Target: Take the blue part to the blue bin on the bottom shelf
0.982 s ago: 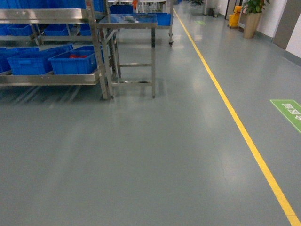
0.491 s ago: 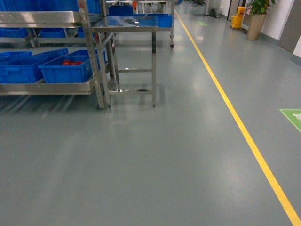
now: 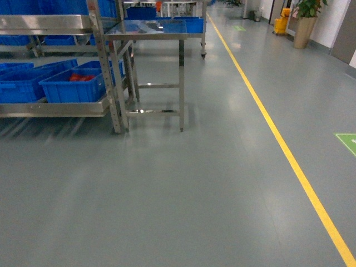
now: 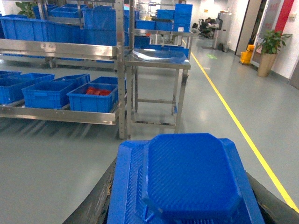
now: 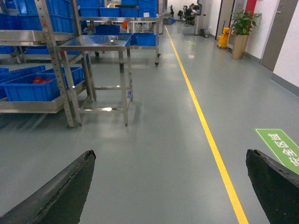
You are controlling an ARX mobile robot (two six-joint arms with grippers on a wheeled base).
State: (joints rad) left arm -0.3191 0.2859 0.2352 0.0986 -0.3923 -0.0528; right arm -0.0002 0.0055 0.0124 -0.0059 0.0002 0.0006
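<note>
The blue part [image 4: 191, 177], a ribbed plastic piece, fills the bottom of the left wrist view. My left gripper [image 4: 187, 198] is shut on it, black fingers [image 4: 100, 193] at both sides. Well ahead, the bottom shelf [image 4: 60, 115] [image 3: 55, 108] carries several blue bins [image 4: 46, 93]. The bin nearest the table [image 3: 72, 89] [image 4: 93, 98] holds red pieces. My right gripper [image 5: 170, 154] hangs open over bare floor with nothing between its fingers. Neither gripper shows in the head view.
A steel table [image 3: 147, 36] on thin legs stands right beside the rack's upright post [image 3: 105, 67]. A yellow floor line [image 3: 278, 144] runs along the right, with a green floor mark [image 3: 347, 142] past it. A potted plant [image 3: 308, 16] stands far back right.
The head view has closed in on the rack and table: they look larger and lower in the frame. The green floor mark has slid to the right edge.
</note>
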